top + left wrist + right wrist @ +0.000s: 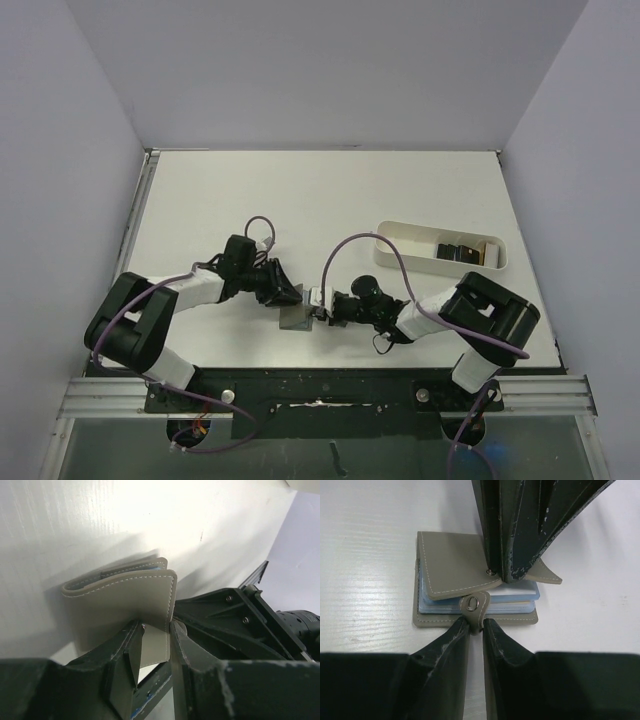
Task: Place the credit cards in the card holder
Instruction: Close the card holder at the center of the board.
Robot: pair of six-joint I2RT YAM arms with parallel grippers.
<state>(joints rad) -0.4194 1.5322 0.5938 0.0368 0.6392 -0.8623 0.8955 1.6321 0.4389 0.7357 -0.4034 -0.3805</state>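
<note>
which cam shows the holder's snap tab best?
Right wrist: the snap tab sits centred, pinched in the jaws of the right gripper. Left wrist shows mostly the grey cover of the card holder. Top external shows a grey patch between the arms; tab not discernible.

White table (200,200), pale, perhaps lilac, walls (60,150)

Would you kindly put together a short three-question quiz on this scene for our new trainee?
1. True or false: the card holder is snapped shut.
2. What does the right gripper pinch? A) a pen B) the snap tab C) a coin
3. Where do the dark credit cards lie?
Key: 1 false, the left gripper is still pressing its cover down; 2 B; 3 in the white tray.
</note>
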